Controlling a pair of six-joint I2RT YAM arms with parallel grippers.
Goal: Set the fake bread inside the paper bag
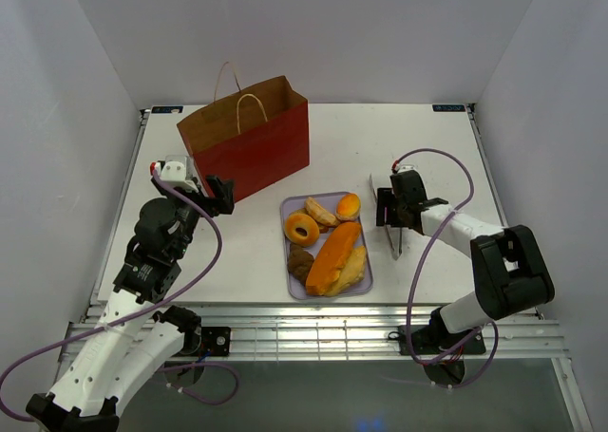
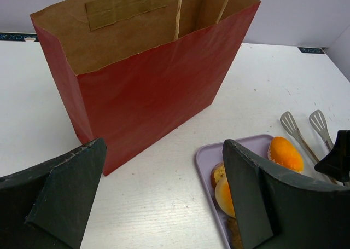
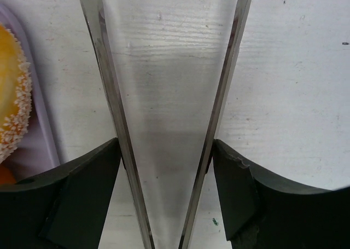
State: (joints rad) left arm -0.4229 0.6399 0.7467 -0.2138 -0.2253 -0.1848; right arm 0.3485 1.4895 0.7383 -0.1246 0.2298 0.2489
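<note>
The red paper bag (image 1: 247,147) stands upright and open at the back left; it also fills the left wrist view (image 2: 153,90). The fake bread lies on a lavender tray (image 1: 367,266): a ring doughnut (image 1: 302,229), a long orange loaf (image 1: 332,256), a round orange bun (image 1: 349,205) and a dark brown piece (image 1: 300,261). My left gripper (image 1: 220,195) is open and empty, just in front of the bag's near corner (image 2: 163,150). My right gripper (image 1: 391,218) is right of the tray, its fingers pressed on both arms of the metal tongs (image 3: 106,96), which lie on the table (image 3: 165,150).
The tongs (image 1: 396,242) lie lengthwise to the right of the tray, their spatula tips (image 2: 306,131) toward the back. White walls enclose the table on three sides. The tray's edge (image 3: 41,145) is just left of my right fingers.
</note>
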